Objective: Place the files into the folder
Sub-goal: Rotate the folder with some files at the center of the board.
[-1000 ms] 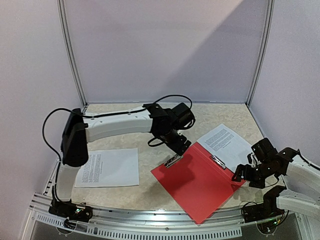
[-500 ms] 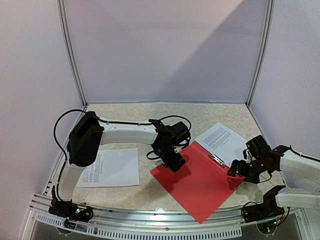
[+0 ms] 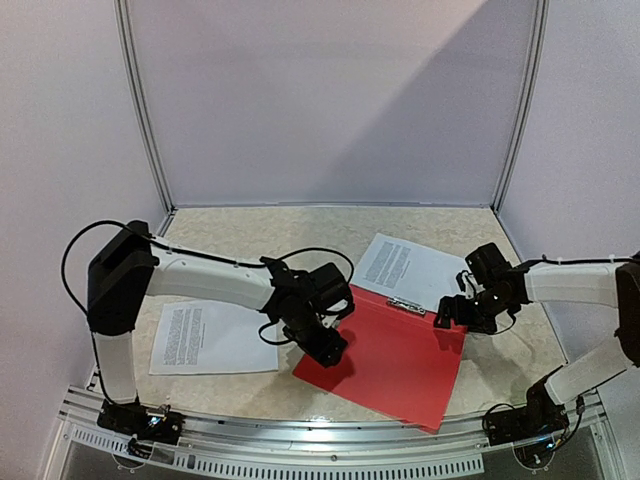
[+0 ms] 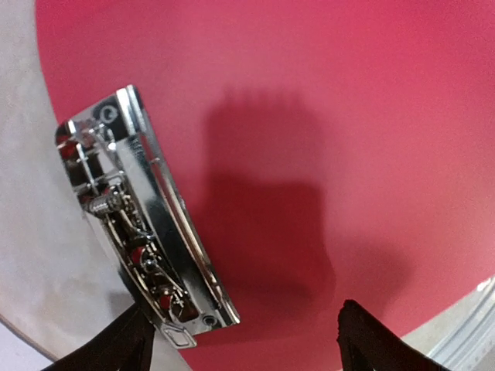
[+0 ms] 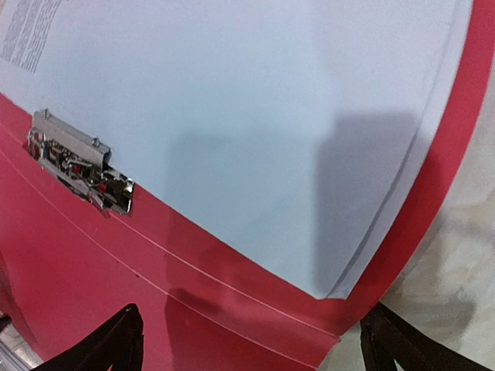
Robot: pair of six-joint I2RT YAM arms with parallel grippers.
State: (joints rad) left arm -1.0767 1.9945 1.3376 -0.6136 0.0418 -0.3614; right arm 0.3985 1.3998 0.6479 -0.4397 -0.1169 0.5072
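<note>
The red folder lies open on the table. One white printed file lies on its far half, by a metal clip. A second file lies on the table at the left. My left gripper is open, low over the folder's left corner. In the left wrist view it has red plastic between the fingers and a second metal clip by the left finger. My right gripper is open at the folder's right edge. In the right wrist view it straddles the folder below the file's corner.
White booth walls with metal posts close the back and sides. A slotted metal rail runs along the near table edge, close to the folder's near corner. The left arm's cable loops above its wrist.
The folder with its file has turned and shifted left. My left gripper has drawn back toward the near edge along the folder's left corner. My right gripper has moved left and forward to the folder's right edge.
</note>
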